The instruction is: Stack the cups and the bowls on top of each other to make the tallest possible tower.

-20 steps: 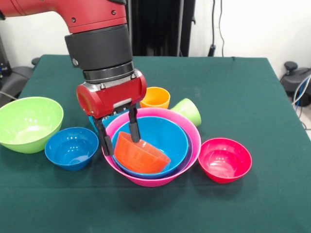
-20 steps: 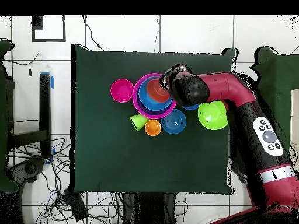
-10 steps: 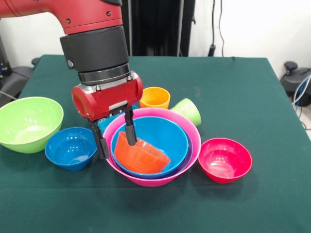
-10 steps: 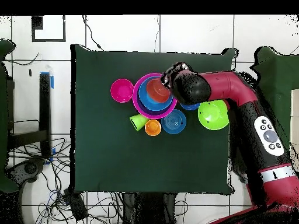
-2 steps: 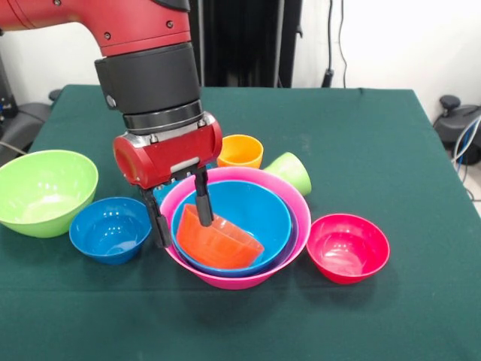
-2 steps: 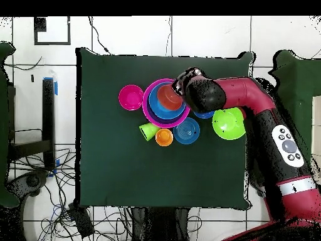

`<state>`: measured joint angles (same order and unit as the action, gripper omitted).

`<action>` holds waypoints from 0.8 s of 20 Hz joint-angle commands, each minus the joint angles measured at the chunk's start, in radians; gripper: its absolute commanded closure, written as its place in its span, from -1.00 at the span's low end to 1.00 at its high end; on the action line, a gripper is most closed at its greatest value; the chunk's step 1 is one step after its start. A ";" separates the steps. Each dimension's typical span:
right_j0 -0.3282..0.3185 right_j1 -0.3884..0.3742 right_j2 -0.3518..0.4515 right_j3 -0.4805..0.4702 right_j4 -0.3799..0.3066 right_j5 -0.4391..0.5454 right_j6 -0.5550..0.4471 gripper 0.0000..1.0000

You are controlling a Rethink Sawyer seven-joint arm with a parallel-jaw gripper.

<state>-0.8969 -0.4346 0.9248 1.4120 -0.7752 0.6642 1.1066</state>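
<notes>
A dark green cloth covers the table (image 5: 361,128), white wall behind. From the left: a glossy lime bowl (image 5: 43,191), a small blue bowl (image 5: 110,229), then the gripper (image 5: 180,213), spread open, fingers straddling the pink bowl's (image 5: 240,280) rim, gripping nothing. An orange bowl (image 5: 219,241) lies tilted inside the nested stack. Rightmost sits a red-pink bowl (image 5: 348,247).
</notes>
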 commanded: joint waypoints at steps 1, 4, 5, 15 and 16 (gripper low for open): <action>0.017 0.046 -0.028 0.020 -0.045 0.074 -0.276 -1.00; 0.013 0.040 -0.037 0.041 -0.055 0.057 -0.254 -1.00; 0.011 0.038 -0.038 0.045 -0.057 0.054 -0.251 -1.00; -0.011 0.026 -0.046 0.092 -0.069 0.033 -0.239 -1.00; -0.012 0.028 -0.046 0.096 -0.071 0.029 -0.237 -1.00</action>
<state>-0.9098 -0.4184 0.9247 1.4311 -0.7752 0.6642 1.1066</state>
